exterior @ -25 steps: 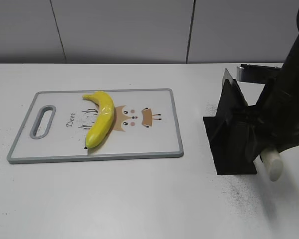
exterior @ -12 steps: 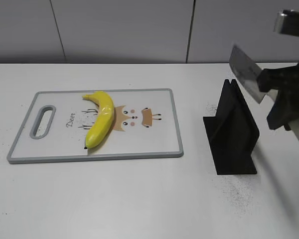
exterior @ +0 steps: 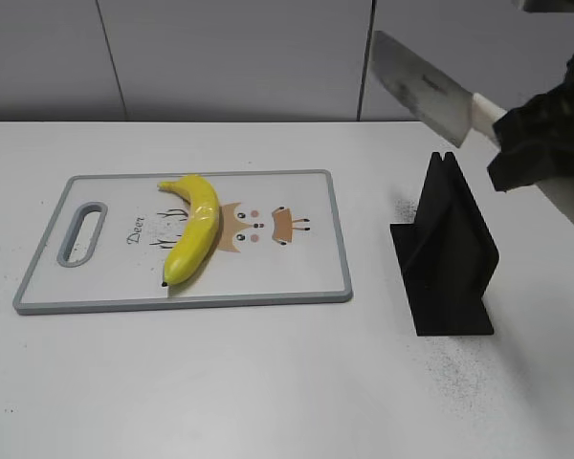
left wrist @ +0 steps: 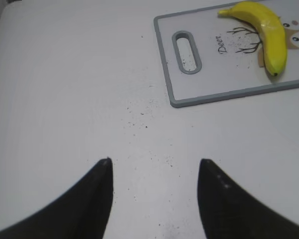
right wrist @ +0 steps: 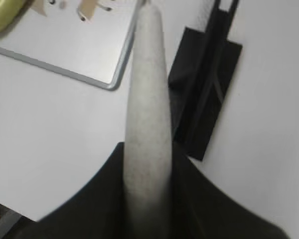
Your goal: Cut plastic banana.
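The yellow plastic banana [exterior: 195, 234] lies on the white cutting board [exterior: 297, 277], left of its middle; it also shows in the left wrist view [left wrist: 269, 30] and as a sliver in the right wrist view [right wrist: 2, 15]. My right gripper [exterior: 536, 143] is shut on the white handle of a knife [exterior: 423, 88], held in the air above the black knife stand [exterior: 448, 253], blade pointing up and left. The handle [right wrist: 148, 114] fills the right wrist view between the fingers. My left gripper [left wrist: 154, 167] is open and empty over bare table, left of the board [left wrist: 209, 94].
The black knife stand [right wrist: 204, 94] stands right of the board. The grey-rimmed board [right wrist: 89, 74] has a handle slot [exterior: 83, 232] at its left end. Dark specks dot the white table. A grey wall runs behind the table.
My right gripper has drawn the knife out of the black stand and lifted it up and to the left. The banana and board have not moved.
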You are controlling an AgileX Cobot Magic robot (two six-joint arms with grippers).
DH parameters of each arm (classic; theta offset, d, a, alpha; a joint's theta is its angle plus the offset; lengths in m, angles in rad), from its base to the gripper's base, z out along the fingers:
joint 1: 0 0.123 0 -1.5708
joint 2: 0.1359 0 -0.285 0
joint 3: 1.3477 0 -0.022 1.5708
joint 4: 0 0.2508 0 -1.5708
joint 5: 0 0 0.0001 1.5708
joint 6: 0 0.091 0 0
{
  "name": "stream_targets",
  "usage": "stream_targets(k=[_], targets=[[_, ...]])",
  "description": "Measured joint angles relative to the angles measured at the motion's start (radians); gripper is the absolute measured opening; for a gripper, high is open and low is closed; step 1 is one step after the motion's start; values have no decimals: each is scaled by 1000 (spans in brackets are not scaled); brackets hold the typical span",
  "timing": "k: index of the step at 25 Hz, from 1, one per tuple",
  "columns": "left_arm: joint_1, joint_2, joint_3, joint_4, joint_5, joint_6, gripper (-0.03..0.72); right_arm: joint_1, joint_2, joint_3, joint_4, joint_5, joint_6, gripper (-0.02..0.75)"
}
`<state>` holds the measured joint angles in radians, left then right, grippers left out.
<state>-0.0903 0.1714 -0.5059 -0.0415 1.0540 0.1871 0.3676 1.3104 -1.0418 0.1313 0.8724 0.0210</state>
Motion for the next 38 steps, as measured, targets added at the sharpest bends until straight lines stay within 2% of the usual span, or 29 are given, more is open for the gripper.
stream_targets(k=[4, 10, 13, 19, 27, 31, 38], targets=[[0, 123, -51, -34, -69, 144, 509, 0, 6, -16, 61, -56, -187, 161], [0, 373, -130, -178, -200, 332, 509, 0, 93, -143, 73, -46, -319, 161], [0, 509, -193, -250, -233, 458, 509, 0, 151, -203, 90, -45, -457, 161], [0, 792, -374, -421, -186, 818, 509, 0, 302, -331, 116, 2, -709, 160], [0, 1156, -654, -560, -78, 1151, 509, 0, 534, -560, 176, 154, -994, 160], [-3, 1298, -769, -618, -29, 1255, 509, 0, 633, -655, 233, 194, -1135, 160], [-41, 1473, -922, -623, -2, 1311, 509, 13, 726, -743, 268, 244, -1298, 160]])
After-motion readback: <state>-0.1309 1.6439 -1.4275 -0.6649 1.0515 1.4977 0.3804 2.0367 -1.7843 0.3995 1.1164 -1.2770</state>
